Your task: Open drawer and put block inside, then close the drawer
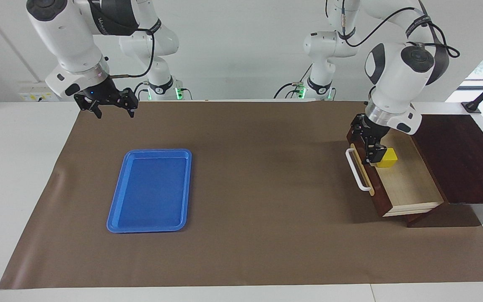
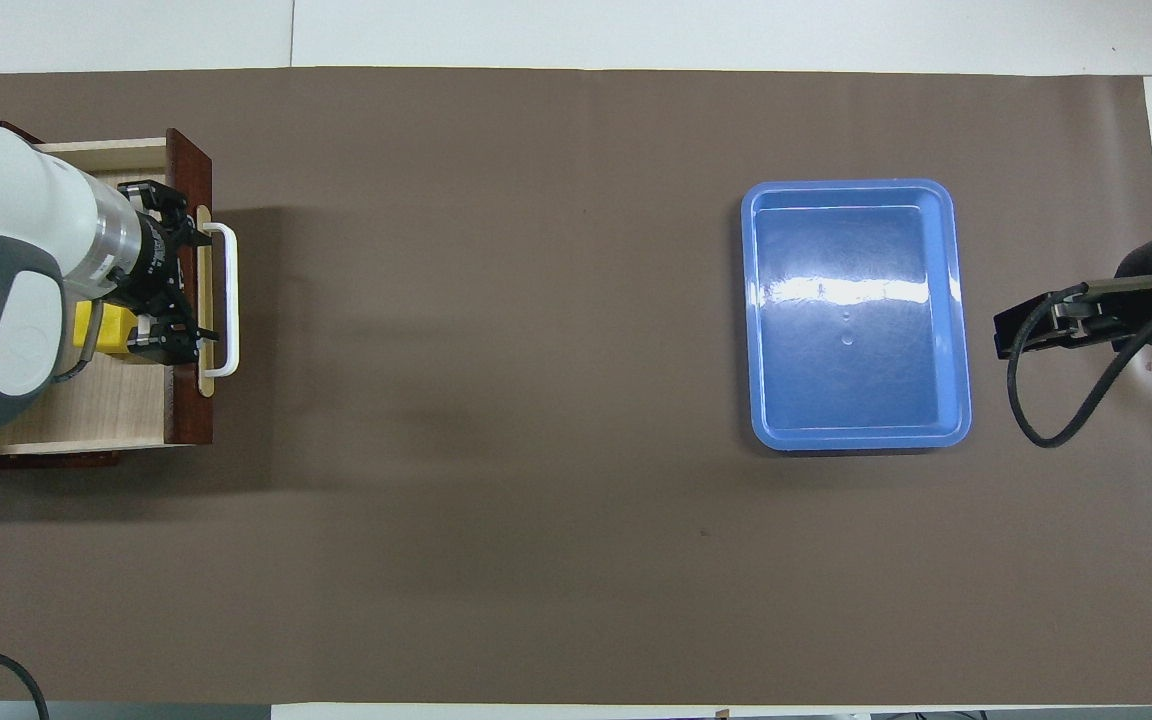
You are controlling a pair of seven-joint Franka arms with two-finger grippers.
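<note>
One matt yellow cube [image 1: 388, 158] rests in the pale-wood drawer [image 1: 409, 184]; both arms' fingers gape empty.

The brown sheet [image 1: 245, 235] over the table [image 1: 15, 167] looks like matt paper, with a few faint creases near its edges. The tray [image 2: 956, 310] is smooth blue plastic and pretty glossy, throwing back a bright streak of light in the overhead view. The drawer [image 1: 409, 184] is wood: dark reddish-brown front with a slight sheen, pale raw-looking grain inside. Its handle [image 1: 357, 170] reads as smooth white plastic or painted metal, can't tell which. The block [image 1: 388, 158] is plain matt yellow. Arm shells are glossy white plastic, and each claw is matt black.
</note>
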